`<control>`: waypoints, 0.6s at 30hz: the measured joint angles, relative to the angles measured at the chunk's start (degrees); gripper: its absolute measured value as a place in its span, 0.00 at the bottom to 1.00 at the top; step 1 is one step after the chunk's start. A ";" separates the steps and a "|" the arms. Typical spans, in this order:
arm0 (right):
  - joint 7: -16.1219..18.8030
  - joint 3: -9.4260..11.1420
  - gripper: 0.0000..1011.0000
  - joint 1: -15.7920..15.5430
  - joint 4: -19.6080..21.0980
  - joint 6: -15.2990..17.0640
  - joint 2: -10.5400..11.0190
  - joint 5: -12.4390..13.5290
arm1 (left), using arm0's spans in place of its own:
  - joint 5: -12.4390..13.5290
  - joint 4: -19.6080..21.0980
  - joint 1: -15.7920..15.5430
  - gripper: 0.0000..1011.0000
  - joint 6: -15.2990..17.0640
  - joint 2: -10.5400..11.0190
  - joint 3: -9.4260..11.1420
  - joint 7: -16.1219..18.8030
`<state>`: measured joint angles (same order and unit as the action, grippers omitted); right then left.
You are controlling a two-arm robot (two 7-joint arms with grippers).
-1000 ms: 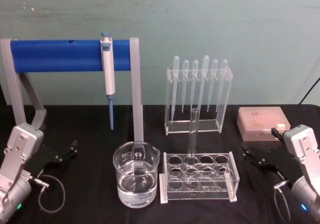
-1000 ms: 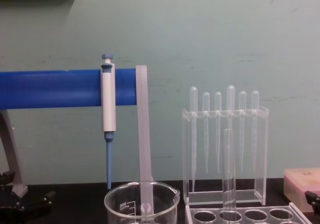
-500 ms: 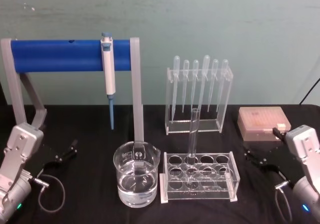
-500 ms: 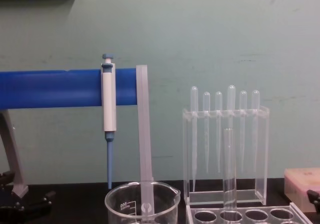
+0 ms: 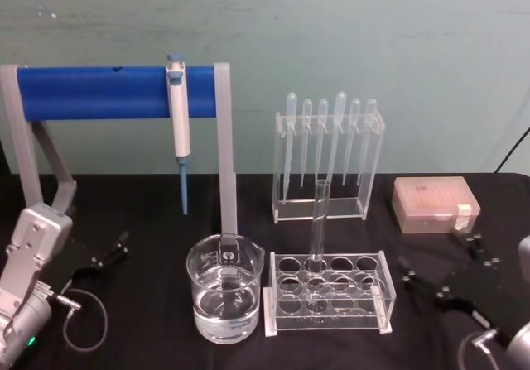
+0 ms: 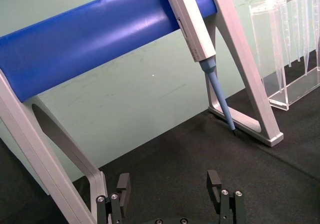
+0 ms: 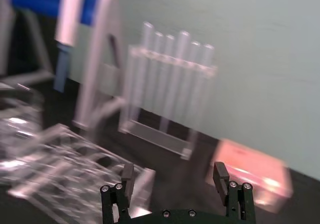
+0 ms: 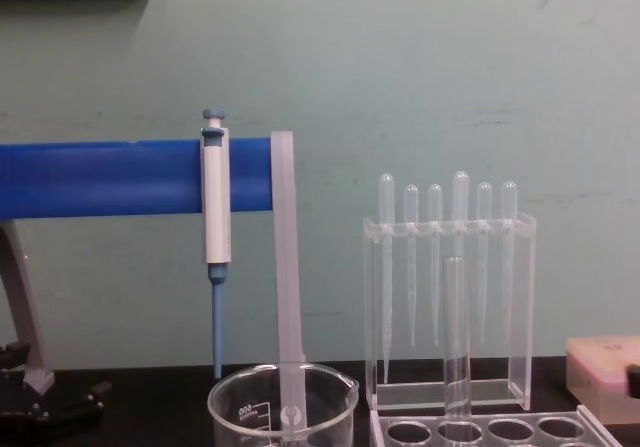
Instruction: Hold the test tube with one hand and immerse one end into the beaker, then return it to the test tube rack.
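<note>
The test tube (image 5: 319,219) stands upright in a back hole of the clear rack (image 5: 374,300), and it shows above the rack in the chest view (image 8: 457,337). The beaker (image 5: 225,300), partly filled with clear liquid, sits just left of the rack; its rim shows in the chest view (image 8: 283,402). My right gripper (image 5: 443,260) is low over the table right of the rack, open and empty, its fingers spread in the right wrist view (image 7: 173,174). My left gripper (image 5: 110,252) rests open at the far left, empty (image 6: 168,184).
A blue bar stand (image 5: 99,91) holds a blue-and-white pipettor (image 5: 177,122) behind the beaker. A clear stand of plastic pipettes (image 5: 329,151) rises behind the rack. A pink box (image 5: 435,204) lies at the back right. Black cloth covers the table.
My right arm has swung and risen a little, with its gripper now higher and turned toward the rack. The left arm, tube and beaker have not moved.
</note>
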<state>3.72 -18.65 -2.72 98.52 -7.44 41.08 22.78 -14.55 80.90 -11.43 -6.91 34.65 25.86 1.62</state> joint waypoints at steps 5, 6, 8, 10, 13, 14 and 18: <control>7.75 -0.63 0.99 2.42 0.52 2.93 -2.30 7.44 | 0.00 0.00 0.00 0.99 0.00 0.00 0.00 0.00; 8.64 -0.88 0.99 3.02 0.40 3.72 -2.76 8.28 | 0.00 0.00 0.00 0.99 0.00 0.00 0.00 0.00; 10.36 -1.41 0.99 4.37 0.07 5.34 -3.74 9.79 | 0.00 0.00 0.00 0.99 0.00 0.00 0.00 0.00; 12.47 -2.20 0.99 6.58 -0.50 8.61 -5.20 11.83 | 0.00 0.00 0.00 0.99 0.00 0.00 0.00 0.00; 13.82 -2.87 0.99 8.77 -1.24 11.98 -6.57 13.38 | 0.00 0.00 0.00 0.99 0.00 0.00 0.00 0.00; 14.30 -3.37 0.99 10.28 -1.84 14.36 -7.43 14.04 | 0.00 0.00 0.00 0.99 0.00 0.00 0.00 0.00; 14.56 -4.53 0.99 13.80 -3.34 19.39 -9.23 14.35 | 0.00 0.00 0.00 0.99 0.00 0.00 0.00 0.00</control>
<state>18.27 -23.18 11.08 95.18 11.95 31.85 37.13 -14.55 80.90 -11.43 -6.90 34.65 25.86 1.62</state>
